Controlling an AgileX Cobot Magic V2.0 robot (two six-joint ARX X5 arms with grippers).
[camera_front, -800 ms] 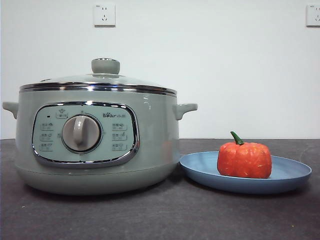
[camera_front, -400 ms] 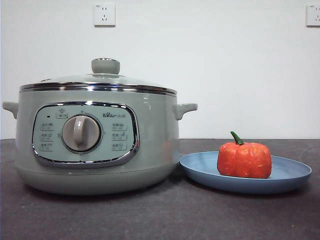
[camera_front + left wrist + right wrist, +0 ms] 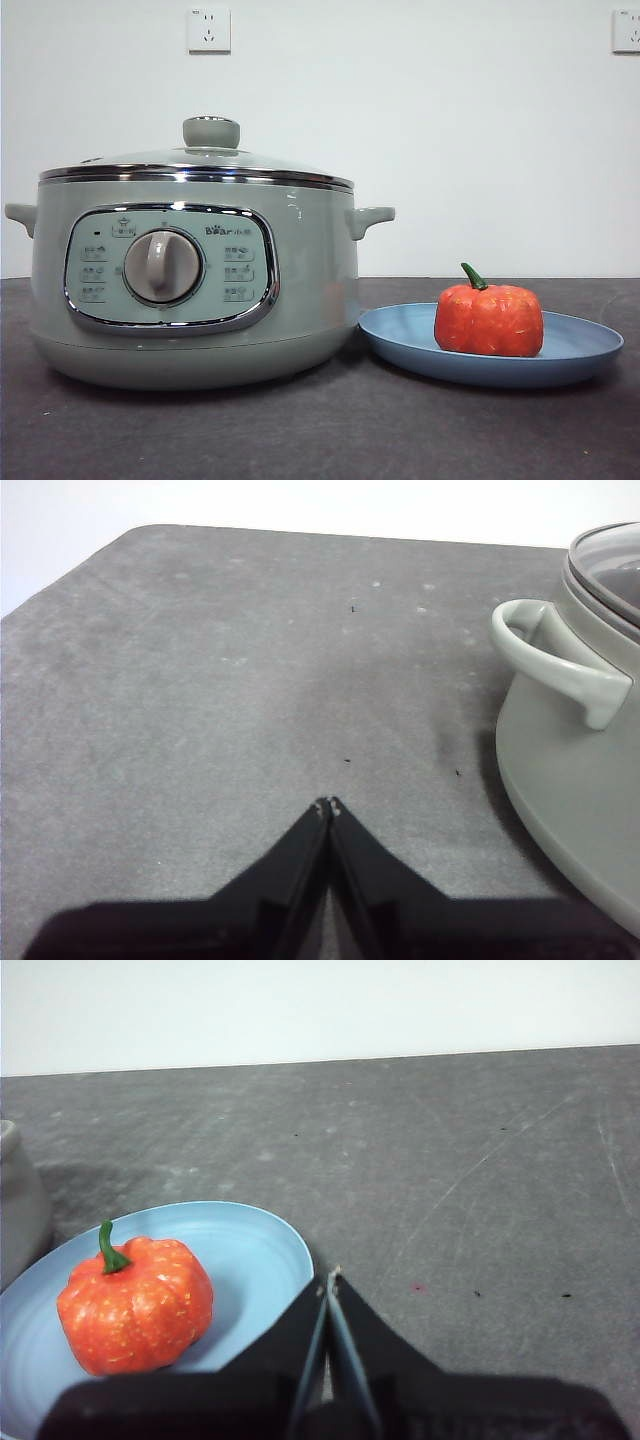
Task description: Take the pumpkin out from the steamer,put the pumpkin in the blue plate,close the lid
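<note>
**Pumpkin seated in plate, lid seated on steamer, both grippers pressed closed and holding nothing**

The front view is showing the steamer [image 3: 195, 285] standing on the dark table [image 3: 320, 430] with the lid [image 3: 200, 165] resting flat on its rim. The blue plate [image 3: 585, 355] is sitting just beside the steamer base, and the pumpkin [image 3: 489, 318] is standing upright in it, stem up. No arm is appearing in this view.

The left wrist view is supplying what the front view omits: the left gripper [image 3: 328, 805] is hovering over bare table with its jaws meeting at the tips, gripping nothing. The steamer's side handle [image 3: 555, 665] is lying ahead of the tips and off to one side, well apart from them. The plate and pumpkin are not appearing here.

The right wrist view is showing the right gripper [image 3: 332, 1276] with its jaws likewise pressed together and empty. The tips are sitting near the plate rim; they are not touching it. The pumpkin is resting in the plate ahead of and to one side of the tips, apart from them
</note>
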